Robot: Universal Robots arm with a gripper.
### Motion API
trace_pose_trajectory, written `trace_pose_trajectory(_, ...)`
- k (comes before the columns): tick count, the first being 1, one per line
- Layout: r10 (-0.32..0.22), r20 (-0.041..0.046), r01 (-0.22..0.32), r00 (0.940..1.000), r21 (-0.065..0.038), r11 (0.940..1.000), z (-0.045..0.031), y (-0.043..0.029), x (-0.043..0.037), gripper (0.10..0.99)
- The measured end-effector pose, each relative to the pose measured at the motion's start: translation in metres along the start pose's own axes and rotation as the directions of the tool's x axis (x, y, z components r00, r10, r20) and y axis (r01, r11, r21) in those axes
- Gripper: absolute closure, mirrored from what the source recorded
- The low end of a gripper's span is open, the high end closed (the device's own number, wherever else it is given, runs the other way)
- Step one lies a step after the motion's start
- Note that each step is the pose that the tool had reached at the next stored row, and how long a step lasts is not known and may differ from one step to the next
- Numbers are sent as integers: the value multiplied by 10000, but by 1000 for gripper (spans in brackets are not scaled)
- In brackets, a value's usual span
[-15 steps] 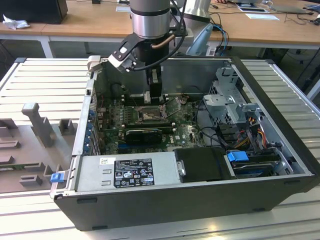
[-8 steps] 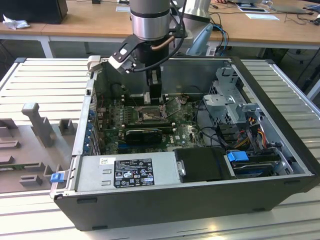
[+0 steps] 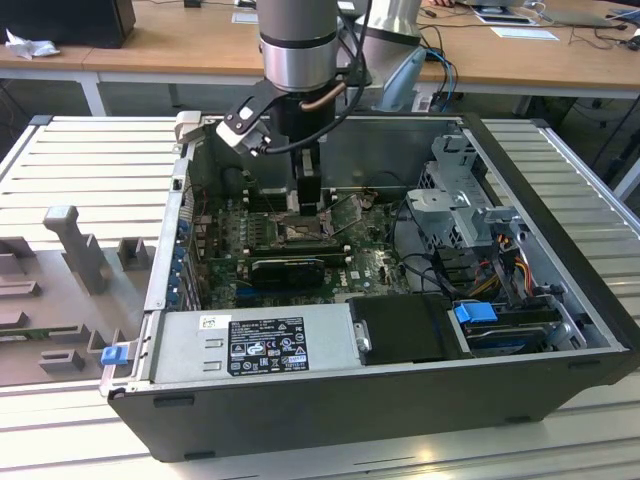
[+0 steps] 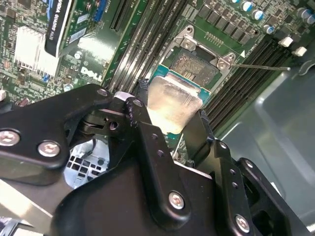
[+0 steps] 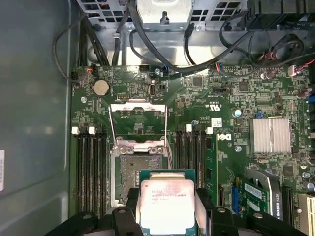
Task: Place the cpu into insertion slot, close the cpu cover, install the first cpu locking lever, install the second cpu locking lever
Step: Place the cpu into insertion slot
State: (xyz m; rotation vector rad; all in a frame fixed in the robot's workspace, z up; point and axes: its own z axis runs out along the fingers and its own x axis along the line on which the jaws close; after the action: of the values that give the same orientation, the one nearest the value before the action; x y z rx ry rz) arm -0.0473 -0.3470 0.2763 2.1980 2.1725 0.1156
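Cpu (image 5: 167, 209), a small flat square chip with a pale silver metal face, is pinched by two opposite edges in the black gripper (image 5: 167, 216). The cpu hangs over the insertion slot (image 5: 129, 172), a square black-framed socket with a dark pin field, roughly above its middle. The cpu cover (image 5: 138, 104), a thin silver metal frame, is swung open. The socket sits mid-board on the green motherboard (image 5: 231, 98), between long black memory slots (image 5: 91, 167).
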Motion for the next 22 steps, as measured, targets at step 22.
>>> trace_pose_trajectory(22,-148,-14,148,9999,5,9999,610,-51,253,557)
